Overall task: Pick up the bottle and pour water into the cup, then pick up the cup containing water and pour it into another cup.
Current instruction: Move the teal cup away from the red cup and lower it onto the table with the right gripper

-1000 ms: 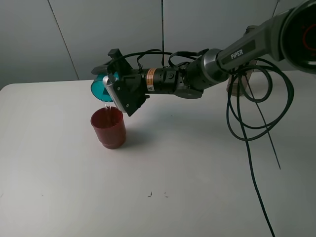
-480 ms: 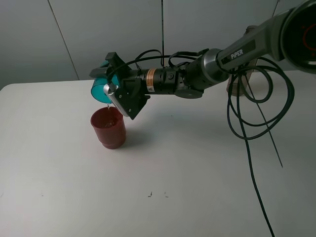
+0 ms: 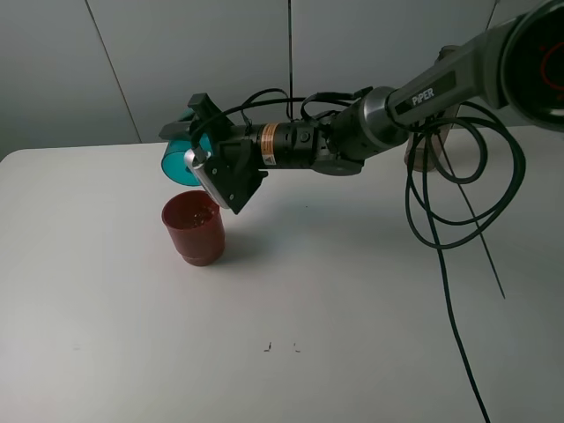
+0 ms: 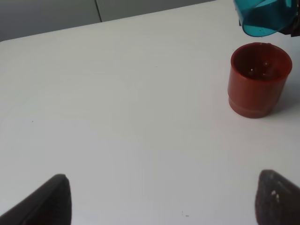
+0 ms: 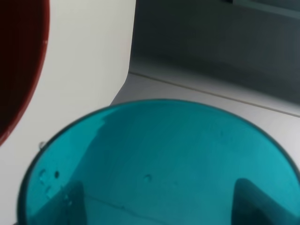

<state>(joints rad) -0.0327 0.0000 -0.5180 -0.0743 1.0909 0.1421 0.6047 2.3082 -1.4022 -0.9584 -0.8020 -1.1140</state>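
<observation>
Right hand [image 3: 196, 141] is clamped on the small teal-blue translucent plastic tumbler [image 3: 178, 162], a finger on either side, holding it in the air clear of the white desk [image 3: 352, 308]. The tumbler is tipped right over: its long axis is steeply tilted, mouth pointing down and to the front, base up and to the back. Droplets cling to its inner wall. Just below its lip stands the squat dark red opaque plastic cup [image 3: 194, 231], upright, mouth up, on the desk's 9 o'clock side. Left hand [image 4: 164, 200] hangs low over the desk, fingers spread wide, gripping nothing.
</observation>
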